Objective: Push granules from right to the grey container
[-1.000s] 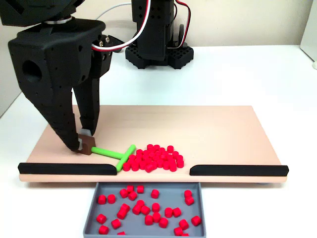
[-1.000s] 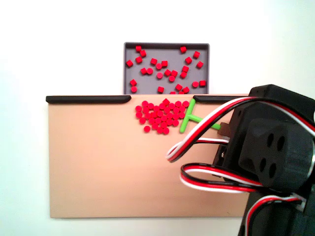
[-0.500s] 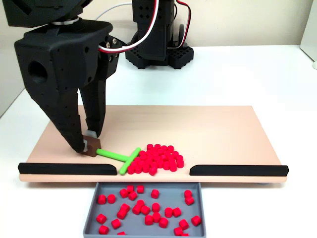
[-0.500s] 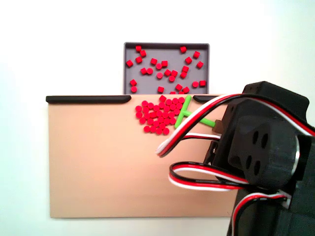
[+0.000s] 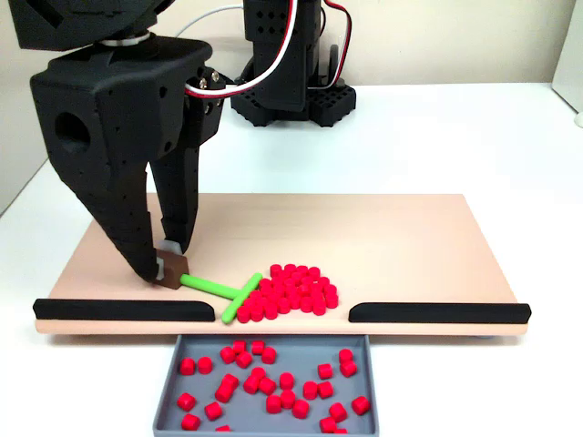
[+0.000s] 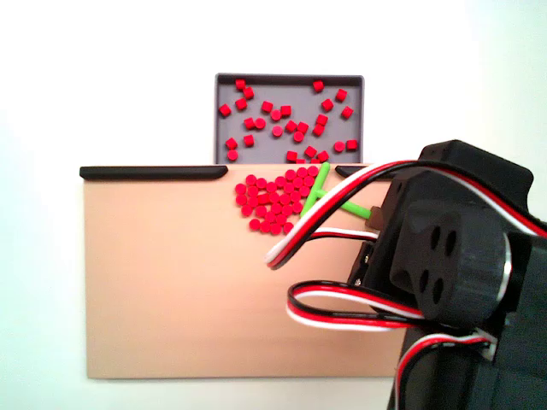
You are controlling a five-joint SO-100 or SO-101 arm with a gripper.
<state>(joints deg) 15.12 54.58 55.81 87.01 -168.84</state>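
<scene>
Gripper [image 5: 162, 267] tips — partly behind brown block [image 5: 169, 270]

This looks like a hobby robotics bench or small lab set-up rather than a home room. A plain white tabletop [image 5: 455, 137] carries a purpose-made test rig: a flat pinkish-beige board [image 5: 401, 237] edged with low black bars [image 5: 437, 312]. The black 3D-printed plastic arm [image 5: 118, 137] stands on a perforated black base [image 5: 291, 102], with bare red, white and black servo wires [image 6: 342, 312] looped in the open. A bare pale wall [image 5: 437, 36] stands behind.
</scene>
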